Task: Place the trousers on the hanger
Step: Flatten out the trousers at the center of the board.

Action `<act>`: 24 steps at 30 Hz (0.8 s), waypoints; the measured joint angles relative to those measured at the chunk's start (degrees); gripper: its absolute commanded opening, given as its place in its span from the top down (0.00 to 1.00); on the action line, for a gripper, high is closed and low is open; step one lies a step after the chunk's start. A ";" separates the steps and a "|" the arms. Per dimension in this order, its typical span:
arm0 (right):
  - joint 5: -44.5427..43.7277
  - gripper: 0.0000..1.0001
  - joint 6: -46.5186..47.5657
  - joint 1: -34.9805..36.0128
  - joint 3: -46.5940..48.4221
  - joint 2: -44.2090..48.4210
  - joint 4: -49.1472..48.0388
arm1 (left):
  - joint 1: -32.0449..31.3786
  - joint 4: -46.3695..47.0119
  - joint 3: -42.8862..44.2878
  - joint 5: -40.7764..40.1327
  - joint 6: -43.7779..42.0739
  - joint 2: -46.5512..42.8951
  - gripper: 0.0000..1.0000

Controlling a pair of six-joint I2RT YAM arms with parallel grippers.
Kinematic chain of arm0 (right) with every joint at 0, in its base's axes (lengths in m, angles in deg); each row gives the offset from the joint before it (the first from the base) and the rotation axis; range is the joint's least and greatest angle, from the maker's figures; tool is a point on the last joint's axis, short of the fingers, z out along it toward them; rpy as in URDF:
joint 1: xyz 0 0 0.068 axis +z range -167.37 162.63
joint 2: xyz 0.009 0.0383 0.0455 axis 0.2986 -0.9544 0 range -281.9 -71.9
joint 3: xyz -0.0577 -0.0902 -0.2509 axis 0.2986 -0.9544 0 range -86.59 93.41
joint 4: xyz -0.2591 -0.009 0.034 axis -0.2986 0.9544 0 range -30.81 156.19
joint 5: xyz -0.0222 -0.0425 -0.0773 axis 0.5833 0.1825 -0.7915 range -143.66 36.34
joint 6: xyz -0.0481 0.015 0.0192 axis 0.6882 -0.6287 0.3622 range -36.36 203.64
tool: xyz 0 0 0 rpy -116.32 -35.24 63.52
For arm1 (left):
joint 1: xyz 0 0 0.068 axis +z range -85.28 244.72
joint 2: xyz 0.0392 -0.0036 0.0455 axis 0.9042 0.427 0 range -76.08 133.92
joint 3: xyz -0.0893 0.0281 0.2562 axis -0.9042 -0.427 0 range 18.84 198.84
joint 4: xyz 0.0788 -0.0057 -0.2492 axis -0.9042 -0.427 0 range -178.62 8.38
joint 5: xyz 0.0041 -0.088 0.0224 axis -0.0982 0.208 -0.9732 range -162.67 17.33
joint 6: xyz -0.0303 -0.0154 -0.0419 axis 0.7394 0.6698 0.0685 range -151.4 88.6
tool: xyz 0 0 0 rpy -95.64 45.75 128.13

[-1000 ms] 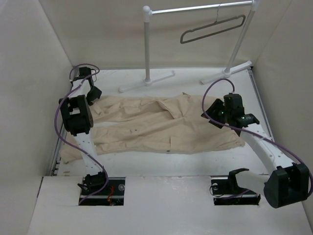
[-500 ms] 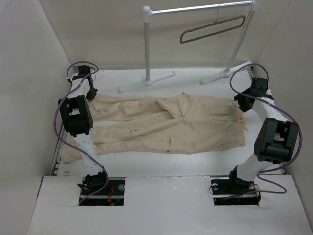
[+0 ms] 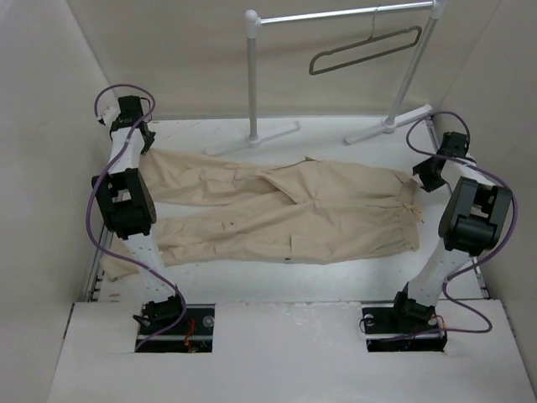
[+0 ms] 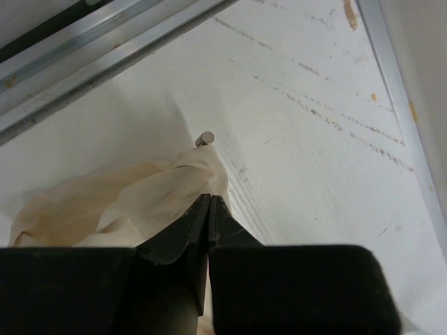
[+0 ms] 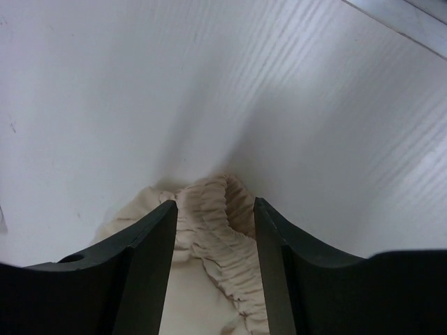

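The beige trousers (image 3: pixel 285 210) lie flat across the table, legs to the left and waist to the right. My left gripper (image 3: pixel 143 143) is at the far left back corner, shut on the end of the upper leg; the left wrist view shows the shut gripper (image 4: pixel 210 197) with the trousers' cloth (image 4: pixel 119 202) bunched at its tips. My right gripper (image 3: pixel 425 175) sits at the waist's far corner. It is open (image 5: pixel 215 206), and the gathered waistband (image 5: pixel 220 237) lies between its fingers. The grey hanger (image 3: pixel 365 50) hangs tilted on the rack's bar, apart from both grippers.
The white garment rack (image 3: pixel 252 75) stands at the back, its feet (image 3: pixel 252 139) on the table just behind the trousers. Walls close in on the left, right and back. A metal rail (image 4: pixel 84 49) and a small pin (image 4: pixel 204 139) lie near the left gripper.
The left gripper has shut on the leg end and drawn it back and to the left. The right arm swung from above the waist out to the right edge and settled at the waistband.
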 measured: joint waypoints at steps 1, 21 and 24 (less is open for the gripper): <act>0.17 0.48 0.46 0.09 0.74 -0.87 0.00 | -0.07 0.59 0.20 0.00 0.07 0.00 1.00; 3.52 0.50 4.00 2.69 8.68 -5.95 5.40 | -0.35 13.81 10.16 -0.85 1.03 14.58 0.60; 3.82 0.52 4.72 3.15 8.72 -6.01 6.08 | -0.44 13.90 8.33 -0.57 1.05 14.01 0.50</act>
